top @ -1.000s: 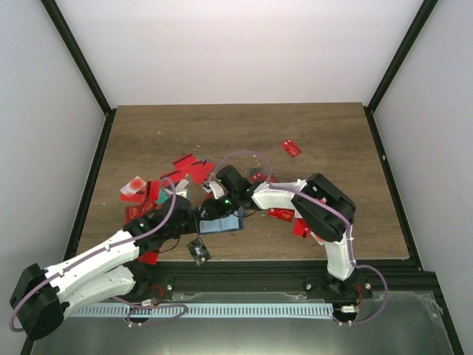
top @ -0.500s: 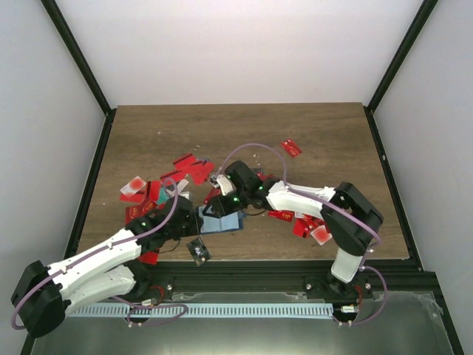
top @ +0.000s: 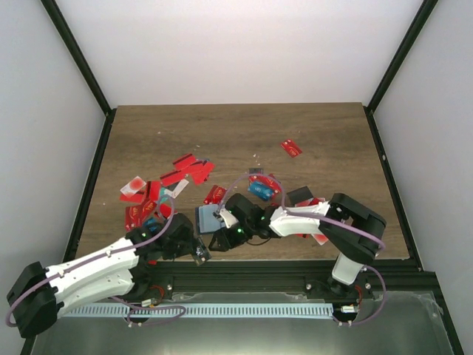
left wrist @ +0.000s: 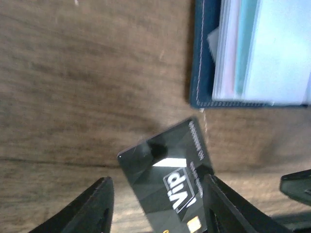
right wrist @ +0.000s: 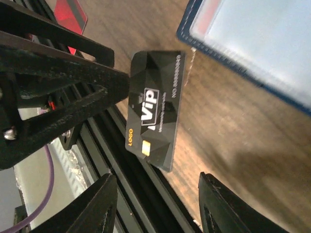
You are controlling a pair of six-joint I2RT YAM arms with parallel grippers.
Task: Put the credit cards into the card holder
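The card holder (top: pixel 209 217) lies open on the table, dark navy with clear and teal sleeves; it also shows in the left wrist view (left wrist: pixel 252 53) and the right wrist view (right wrist: pixel 257 43). A black VIP credit card (top: pixel 199 254) lies at the table's near edge, partly overhanging it (right wrist: pixel 153 109). My left gripper (top: pixel 192 246) is open, its fingers either side of this card (left wrist: pixel 167 184). My right gripper (top: pixel 220 238) is open and empty, close to the card's other side (right wrist: pixel 158 177). Several red credit cards (top: pixel 185 166) lie scattered behind.
The black frame rail (top: pixel 259 270) runs along the near edge under the card. More red cards (top: pixel 137 188) lie at the left, one (top: pixel 292 148) at the far right, a teal card (top: pixel 259 188) and a black card (top: pixel 299 196) mid-table.
Both grippers have moved back from the card holder towards the near edge and now face the black card. The right arm's elbow has swung right. The holder lies about where it was, partly hidden from above by the right gripper.
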